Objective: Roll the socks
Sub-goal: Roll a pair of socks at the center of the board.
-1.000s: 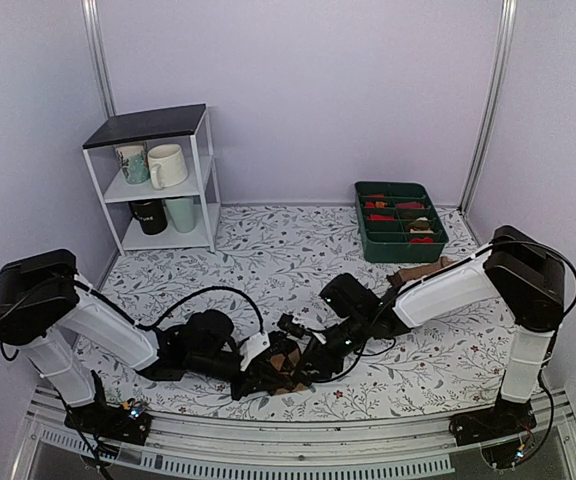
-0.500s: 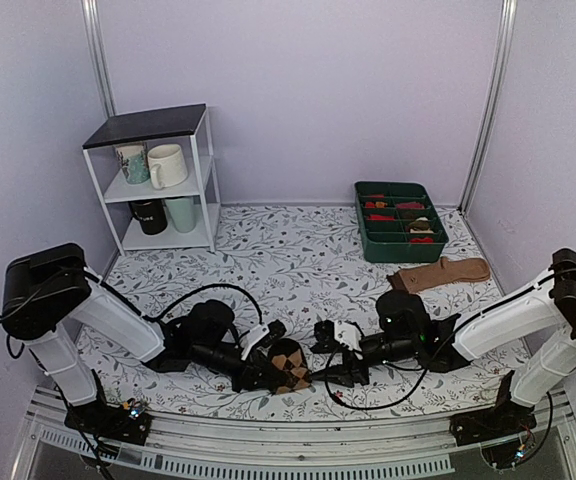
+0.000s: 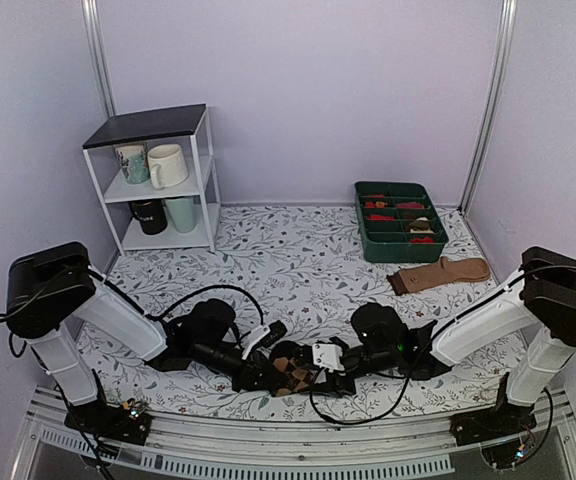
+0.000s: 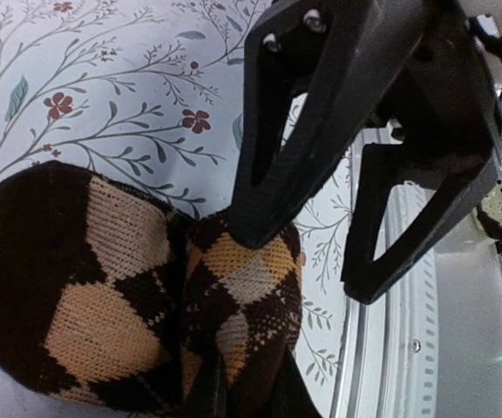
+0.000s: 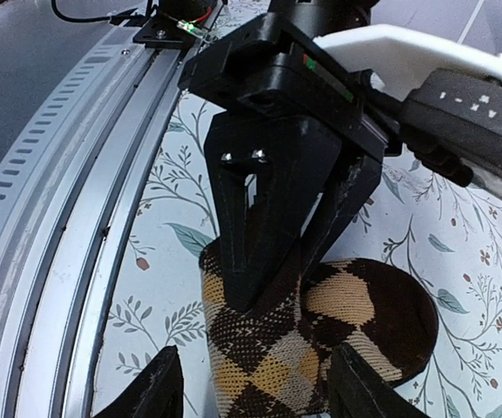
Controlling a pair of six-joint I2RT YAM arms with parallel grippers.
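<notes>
Brown argyle socks (image 3: 290,362) sit bunched in a roll at the table's (image 3: 298,260) near edge, pinched tight by the left gripper (image 5: 277,283) — the right gripper (image 5: 264,385), spread astride, should close low and snug.

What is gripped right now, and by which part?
The left gripper is shut on the socks, pinching a layer of fabric in the rolled bundle. The right gripper is open, its fingers straddling the bundle without clamping it.
</notes>
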